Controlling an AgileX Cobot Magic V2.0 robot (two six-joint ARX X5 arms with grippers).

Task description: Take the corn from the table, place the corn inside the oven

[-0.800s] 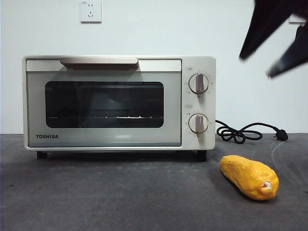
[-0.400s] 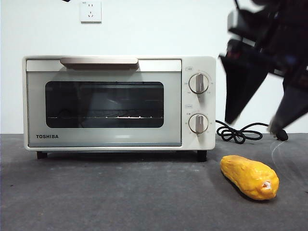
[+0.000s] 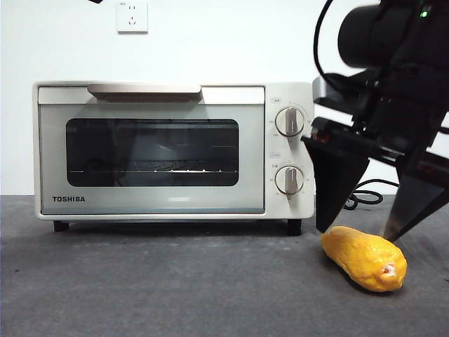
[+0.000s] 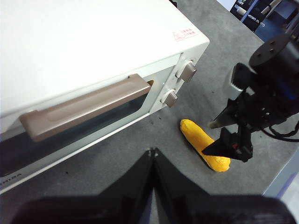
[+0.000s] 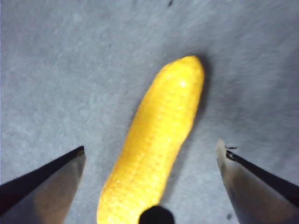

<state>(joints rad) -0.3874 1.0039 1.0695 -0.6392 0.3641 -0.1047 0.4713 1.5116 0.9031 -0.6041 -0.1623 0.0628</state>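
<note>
right gripper [image 3: 359, 228]: we've got it spread wide, straddling the corn [image 3: 363, 258], gripping nothing
left gripper [image 4: 153, 154]: pinched closed, empty

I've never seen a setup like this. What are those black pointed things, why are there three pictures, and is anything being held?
It is a robot with two arms at a table; each arm ends in a gripper of two black jaws. One picture looks level across the table from the front. The other two come from cameras on the arms' wrists.

On the table stand a cream-white oven, its door closed, and beside it lies a yellow corn cob.

The right gripper is low over the corn, jaws open, one on each side of the cob, not gripping it yet. Its own camera looks straight down at the cob. The left gripper waits above the oven's front, jaws shut, holding nothing.
</note>
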